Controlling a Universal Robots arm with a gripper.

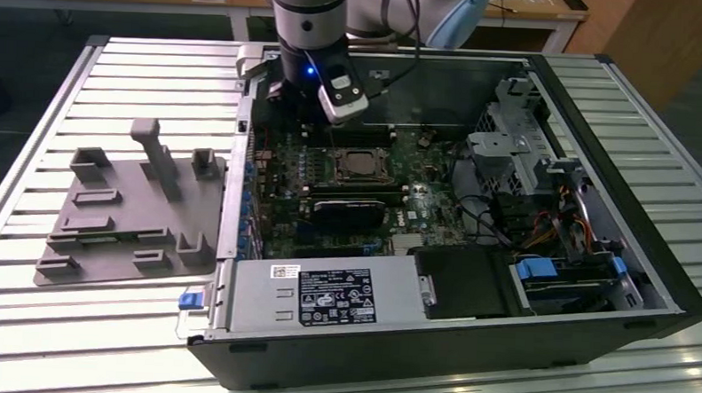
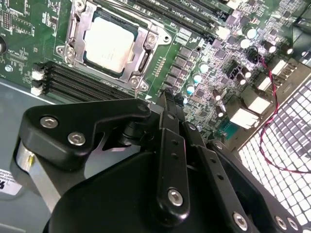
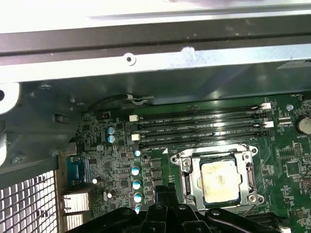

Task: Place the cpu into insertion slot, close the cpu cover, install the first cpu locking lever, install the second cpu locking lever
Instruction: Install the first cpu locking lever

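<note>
the cpu (image 2: 109,42) is sitting under the cpu cover (image 2: 81,26) and the end effector (image 2: 166,97) looks pinched closed on nothing, so I'd press levers slow, straight down.

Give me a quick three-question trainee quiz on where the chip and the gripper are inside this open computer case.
1. True or false: the pale silvery square cpu sits in the square metal-rimmed insertion slot on the green motherboard.
2. Pick one. The black gripper: A) grips the cpu; B) hangs over the motherboard beside the insertion slot, gripping nothing; C) holds a screwdriver.
3. Fill the gap: the thin silvery metal cpu cover is ____ down around the cpu.

Key: 1 true; 2 B; 3 closed.
</note>
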